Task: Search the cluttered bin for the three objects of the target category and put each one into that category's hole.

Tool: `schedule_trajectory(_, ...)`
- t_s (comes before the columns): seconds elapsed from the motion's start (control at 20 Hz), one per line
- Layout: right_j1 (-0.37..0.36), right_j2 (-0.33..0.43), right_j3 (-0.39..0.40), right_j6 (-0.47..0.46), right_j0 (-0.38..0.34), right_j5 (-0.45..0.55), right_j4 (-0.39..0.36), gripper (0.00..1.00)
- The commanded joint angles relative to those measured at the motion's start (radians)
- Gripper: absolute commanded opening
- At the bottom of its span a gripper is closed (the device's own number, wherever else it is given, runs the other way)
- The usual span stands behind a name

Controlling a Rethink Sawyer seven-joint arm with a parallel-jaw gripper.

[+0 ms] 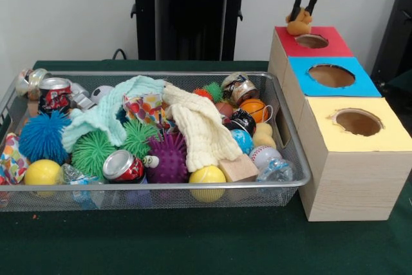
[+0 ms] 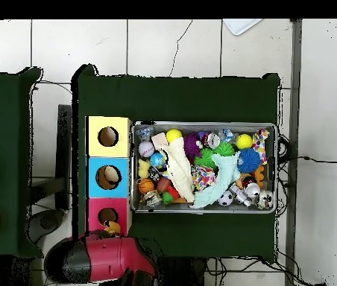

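My gripper hangs at the top right and is shut on a tan-brown plush toy. It holds the toy just above the far left corner of the red-topped box, a little left of its round hole. In the overhead view the gripper and the toy are at the robot-side edge of the red-topped box, beside its hole. The wire mesh bin is full of clutter. A pale yellow soft shape lies by its right wall, partly hidden.
A blue-topped box and a yellow-topped box stand in a row with the red one, right of the bin. The bin holds spiky rubber balls, folded cloths, cans and small balls.
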Motion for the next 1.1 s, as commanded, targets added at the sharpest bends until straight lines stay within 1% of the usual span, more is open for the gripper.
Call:
schedule_trajectory(0.05, 0.142, 0.110, -0.006, 0.185, -0.036, -0.161, 0.049, 0.00)
schedule_trajectory(0.35, 0.134, 0.109, -0.024, 0.197, -0.015, -0.125, 0.073, 0.00)
schedule_trajectory(0.7, 0.101, 0.089, -0.035, 0.221, 0.024, -0.066, 0.096, 0.00)
schedule_trajectory(0.85, 0.101, 0.083, -0.048, 0.214, 0.031, -0.047, 0.104, 0.00)
schedule_trajectory(1.0, 0.077, 0.071, -0.055, 0.207, 0.039, -0.001, 0.110, 0.00)
schedule_trajectory(1.1, 0.071, 0.075, -0.050, 0.201, 0.037, -0.001, 0.113, 0.00)
